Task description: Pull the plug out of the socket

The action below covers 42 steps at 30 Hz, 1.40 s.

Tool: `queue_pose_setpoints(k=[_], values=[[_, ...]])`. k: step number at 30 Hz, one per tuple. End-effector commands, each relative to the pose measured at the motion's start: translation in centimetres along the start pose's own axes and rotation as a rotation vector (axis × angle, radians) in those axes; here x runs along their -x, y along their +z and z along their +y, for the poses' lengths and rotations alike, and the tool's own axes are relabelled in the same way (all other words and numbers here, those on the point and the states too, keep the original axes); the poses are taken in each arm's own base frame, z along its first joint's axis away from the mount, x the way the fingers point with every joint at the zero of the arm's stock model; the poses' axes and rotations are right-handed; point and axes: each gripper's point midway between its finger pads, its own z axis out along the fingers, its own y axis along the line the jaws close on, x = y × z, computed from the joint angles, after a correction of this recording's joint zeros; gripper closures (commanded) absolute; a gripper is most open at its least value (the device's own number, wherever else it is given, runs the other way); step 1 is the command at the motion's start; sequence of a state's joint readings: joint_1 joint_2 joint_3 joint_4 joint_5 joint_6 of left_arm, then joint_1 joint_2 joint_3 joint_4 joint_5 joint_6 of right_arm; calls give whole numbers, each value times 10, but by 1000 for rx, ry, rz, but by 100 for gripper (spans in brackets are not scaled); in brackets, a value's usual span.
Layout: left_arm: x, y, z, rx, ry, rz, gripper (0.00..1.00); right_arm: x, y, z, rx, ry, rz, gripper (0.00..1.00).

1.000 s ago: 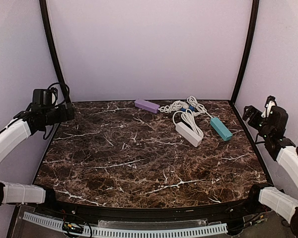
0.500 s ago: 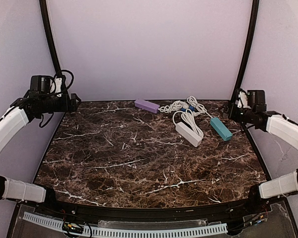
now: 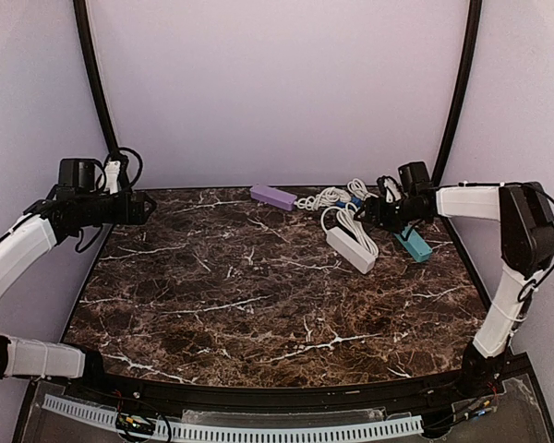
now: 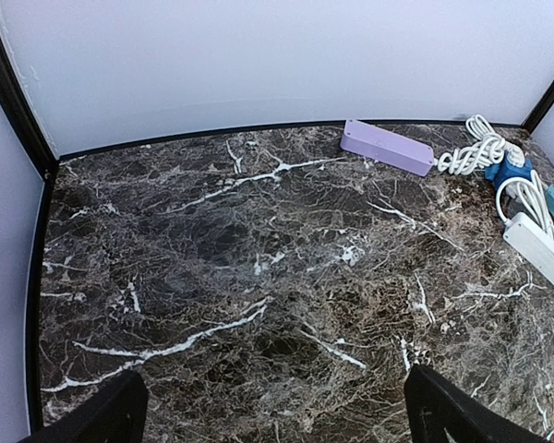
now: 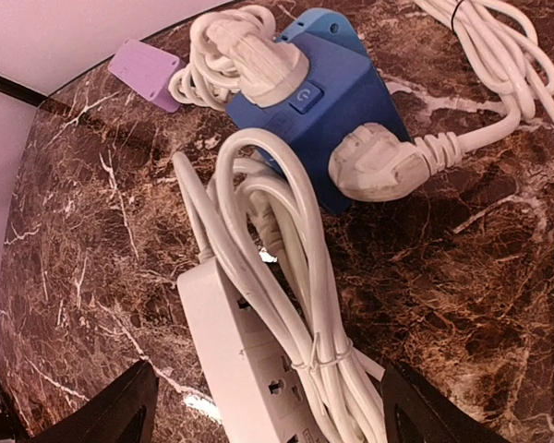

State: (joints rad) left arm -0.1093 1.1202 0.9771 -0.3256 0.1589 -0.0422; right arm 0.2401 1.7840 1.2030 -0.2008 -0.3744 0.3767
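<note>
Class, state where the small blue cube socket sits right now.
In the top view the blue socket lies far back, right of centre, among white cords, between the purple strip and the teal strip, behind the white strip.

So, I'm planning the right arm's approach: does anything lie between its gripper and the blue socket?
Yes. In the right wrist view, the white power strip and its bundled cord lie between the open right gripper and the blue socket, the loops reaching its near side. The plug on its side face is uncovered.
</note>
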Motion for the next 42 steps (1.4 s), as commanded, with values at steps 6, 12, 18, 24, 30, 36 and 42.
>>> queue_pose_setpoints(k=[6, 12, 18, 24, 30, 36, 42], values=[[11, -16, -2, 1, 12, -68, 0, 8, 27, -5, -21, -63, -4, 19], [8, -12, -7, -36, 0, -57, 0, 4, 36, 0, 6, -142, 26, 25], [10, -14, -8, -36, -2, -71, 0, 2, 45, 0, 8, -172, 40, 32], [9, -12, -9, -43, -7, -65, 0, 5, 52, -7, -16, -170, 26, 40], [8, -13, -4, -19, 0, -67, 0, 8, 63, -12, -36, -177, 23, 46], [7, -11, -3, -11, 2, -59, 0, 10, 70, -2, -27, -203, 8, 51], [3, -8, -1, -4, 2, -45, 0, 9, 77, 1, -32, -214, 3, 62]])
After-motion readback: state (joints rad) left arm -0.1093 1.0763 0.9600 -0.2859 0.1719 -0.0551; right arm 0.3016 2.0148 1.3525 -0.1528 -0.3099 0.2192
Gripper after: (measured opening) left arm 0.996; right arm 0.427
